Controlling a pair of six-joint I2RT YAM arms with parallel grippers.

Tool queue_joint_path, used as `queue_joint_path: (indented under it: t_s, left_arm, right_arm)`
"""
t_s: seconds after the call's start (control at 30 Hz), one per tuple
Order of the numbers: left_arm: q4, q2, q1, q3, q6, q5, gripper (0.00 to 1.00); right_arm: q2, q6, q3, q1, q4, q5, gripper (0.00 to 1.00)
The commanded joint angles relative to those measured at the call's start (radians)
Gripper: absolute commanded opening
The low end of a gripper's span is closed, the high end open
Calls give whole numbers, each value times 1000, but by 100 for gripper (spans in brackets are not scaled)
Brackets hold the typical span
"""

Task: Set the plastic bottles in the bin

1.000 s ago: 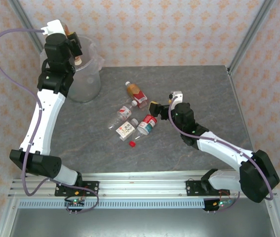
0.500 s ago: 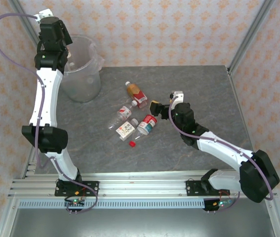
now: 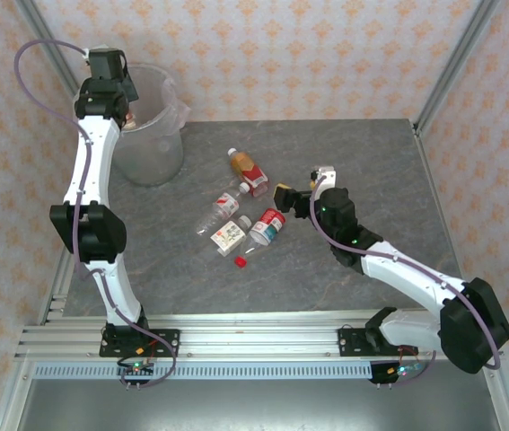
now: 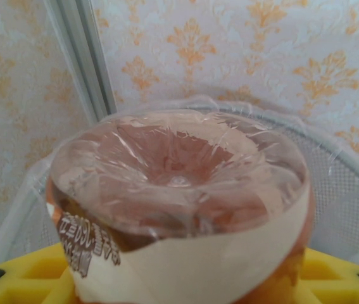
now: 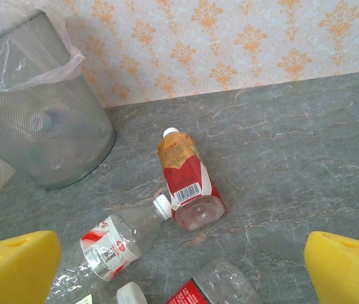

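Note:
My left gripper (image 3: 119, 85) is high at the back left, over the near-left rim of the bin (image 3: 157, 135), a grey wire-mesh basket with a clear bag. It is shut on a plastic bottle (image 4: 179, 190) of amber drink with a white label, base towards the camera, between the yellow fingers (image 4: 14, 282). The bin's rim (image 4: 331, 149) curves behind it. Several bottles lie mid-table: an amber one with a red label (image 3: 248, 171) (image 5: 185, 180), a clear one with a red label (image 3: 223, 208) (image 5: 109, 244), and two more (image 3: 230, 235) (image 3: 267, 224). My right gripper (image 3: 283, 193) (image 5: 182, 278) hangs open just right of them, holding nothing.
A red cap (image 3: 241, 261) is on one of the clear bottles. The bin (image 5: 40, 120) has a bottle showing through its wall. Patterned walls and metal posts (image 3: 43, 40) close in the table; the grey tabletop (image 3: 371, 162) is bare on the right.
The left arm has swung its elbow inward and back, and its gripper with the bottle has shifted along the bin's left rim. The right arm has barely moved.

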Motion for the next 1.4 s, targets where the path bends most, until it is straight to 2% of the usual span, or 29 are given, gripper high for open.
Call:
queue_joint_path:
  t_s: [0.0, 0.4, 0.63, 0.77, 1.37]
  left_arm:
    - [-48, -13, 0, -13, -9, 14, 54]
    - [-120, 11, 0, -9, -50, 72, 59]
    - [-161, 26, 0, 27, -59, 82, 77]
    - [-179, 24, 0, 55, -66, 106, 84]
    - [-164, -60, 0, 57, -109, 250, 94]
  right_arm:
    - [2, 6, 2, -2, -9, -6, 99]
    - [69, 5, 24, -2, -3, -38, 99]
    - [66, -7, 21, -2, -10, -37, 99]
    - [70, -7, 20, -2, -10, -37, 99]
    - [106, 2, 37, -2, -23, -38, 99]
